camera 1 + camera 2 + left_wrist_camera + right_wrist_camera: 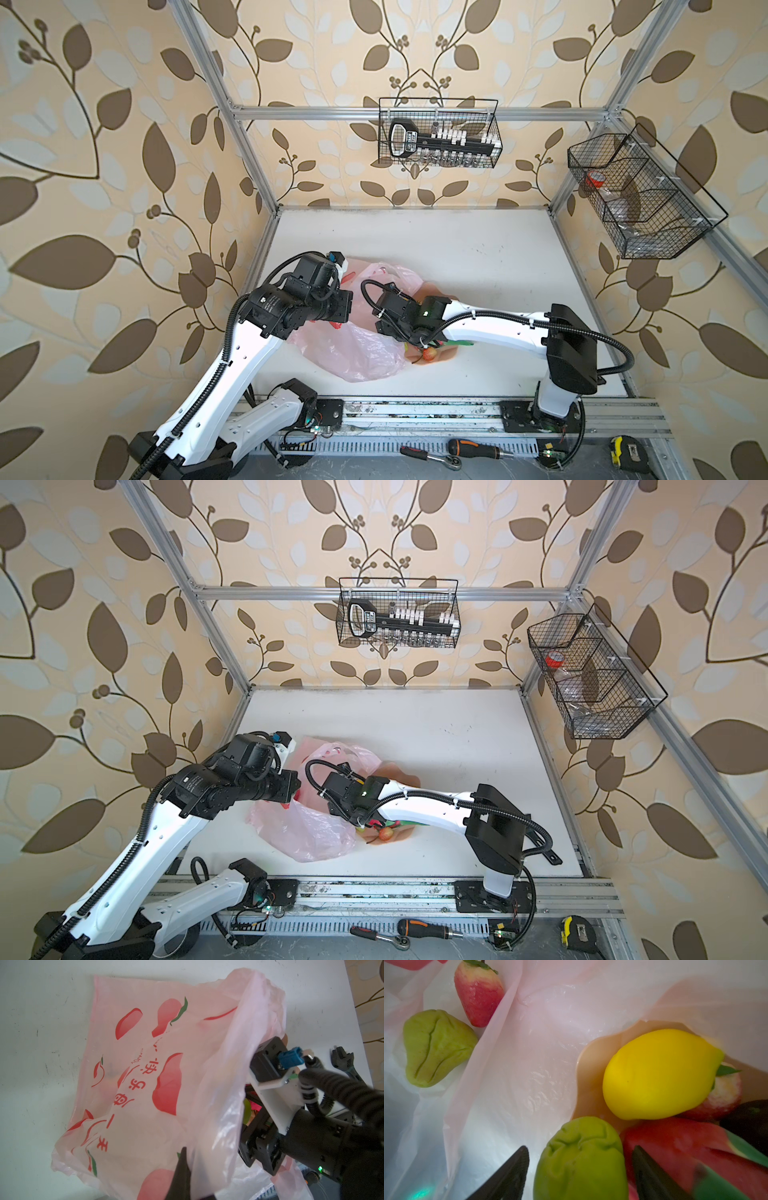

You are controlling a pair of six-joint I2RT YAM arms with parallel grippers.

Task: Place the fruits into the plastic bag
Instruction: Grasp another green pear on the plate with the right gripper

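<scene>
Pinching a fold at the mouth of the plastic bag (pixel 357 357), the left gripper (pixel 182 1176) has its jaws pressed together on the thin film and holds that edge lifted off the white table (pixel 478 257). The bag is translucent pink, crinkly and printed with red fruit shapes and red lettering. It lies left of centre in both top views, its mouth turned toward the right arm and the peach-coloured plate (pixel 591 1057), whose scalloped rim the film overlaps.

The right gripper (pixel 579 1148) has its jaws spread, one black finger on either side of a green pear (pixel 581 1167). A sliver of gap shows on one side, and contact on the other I cannot tell. The pear is matte and wrinkled, with its puckered end pointing away from the wrist, and it sits at the plate's rim against the dragon fruit (pixel 675 1138).

Also on the plate, the smooth yellow lemon (pixel 658 1074) lies with its long axis slanting across the dish. Its nub points toward a pale-red strawberry (pixel 726 1093) half hidden behind it, and a dark plum (pixel 749 1118) is just beside that.

Inside the bag are a second green pear (pixel 436 1047), deeply creased along its length, and another strawberry (pixel 477 995). Its leafy cap faces away from that pear and its tip nearly touches it.
</scene>
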